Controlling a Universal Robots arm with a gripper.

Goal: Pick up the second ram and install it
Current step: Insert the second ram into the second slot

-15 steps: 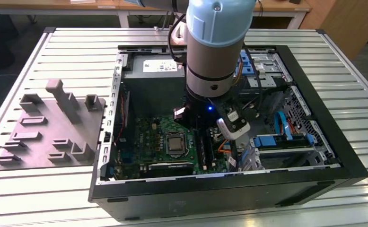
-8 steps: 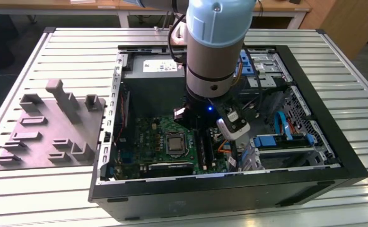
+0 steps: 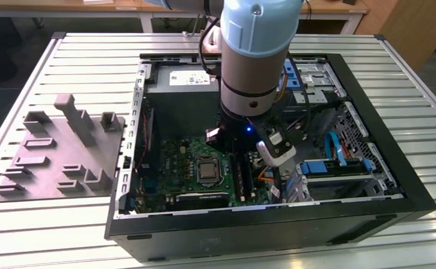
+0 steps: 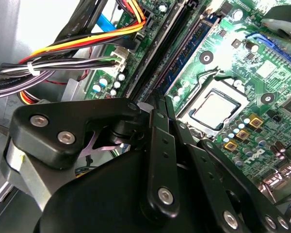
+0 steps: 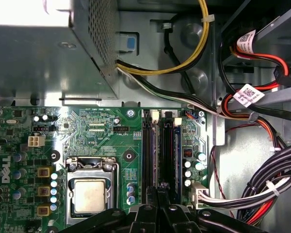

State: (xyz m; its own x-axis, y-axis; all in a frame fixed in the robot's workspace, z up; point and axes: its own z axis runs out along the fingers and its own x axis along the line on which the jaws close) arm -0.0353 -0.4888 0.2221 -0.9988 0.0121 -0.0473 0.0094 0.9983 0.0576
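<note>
My gripper [image 5: 157, 191] reaches down into the open computer case [image 3: 383, 140], over the row of long black memory slots [image 5: 146, 155] beside the CPU socket [image 5: 89, 194]. Its fingers [image 4: 158, 104] are pressed close together. From between the fingertips a thin dark stick, the second ram [image 5: 156, 150], runs edge-on along one slot line. How deep it sits in the slot is hidden. In the second wrist view another stick [image 4: 194, 41] with bluish chips stands in the slot on the socket side. The arm [image 3: 251, 56] hides the gripper's tips in the exterior view.
Bundled cables [image 5: 262, 184] and a white connector [image 5: 196, 191] lie close beside the slots. The metal power supply box [image 5: 43, 53] borders the board. A grey holder fixture [image 3: 61, 151] sits on the slatted table at the exterior view's left. Drive bays with blue cables [image 3: 338, 151] lie toward the exterior view's right.
</note>
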